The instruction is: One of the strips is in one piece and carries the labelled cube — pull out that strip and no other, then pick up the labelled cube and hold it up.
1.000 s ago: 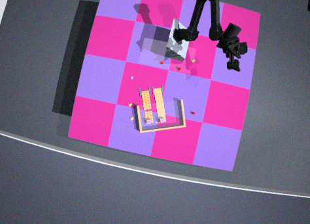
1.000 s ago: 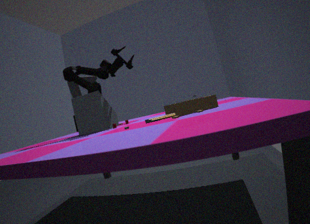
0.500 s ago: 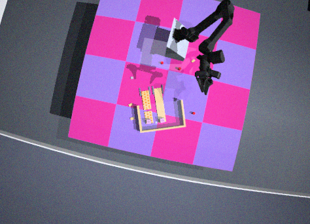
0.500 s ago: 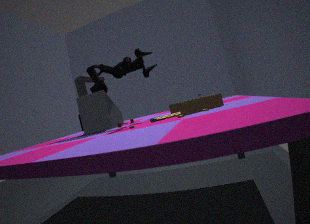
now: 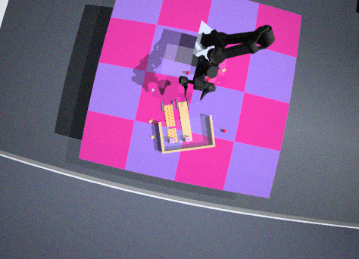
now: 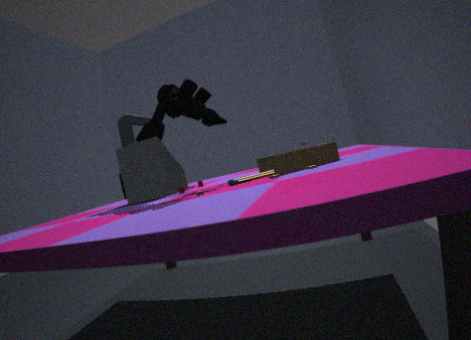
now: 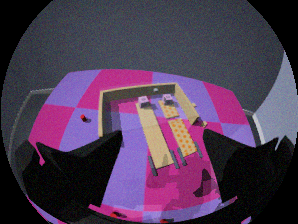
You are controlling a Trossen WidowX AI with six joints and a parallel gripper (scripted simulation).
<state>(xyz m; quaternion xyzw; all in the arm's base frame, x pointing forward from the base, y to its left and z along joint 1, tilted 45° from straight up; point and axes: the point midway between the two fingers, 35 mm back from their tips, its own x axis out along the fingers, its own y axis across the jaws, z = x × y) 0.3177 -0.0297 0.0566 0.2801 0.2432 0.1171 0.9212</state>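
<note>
The checkered table top [image 5: 261, 118] at frame centre looks smooth and matt. The tan tray walls [image 5: 188, 148] look like unvarnished wood. The black arm [image 5: 235, 42], upper right, appears matt plastic.

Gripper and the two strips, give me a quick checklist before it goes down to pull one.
1. Gripper open with nothing in it: ok.
2. Gripper clear of the table, up in the air: ok.
3. Both strips in sight, the dotted strip and the plain strip, lying side by side in the tray: ok.
4. Which strip is in one piece: the plain strip, the dotted one has a break partway along.
5. Which cube at the far ends carries the label: cannot tell.
6. Gripper lined up over a strip's near end: not ok, it hangs short of them.
</note>
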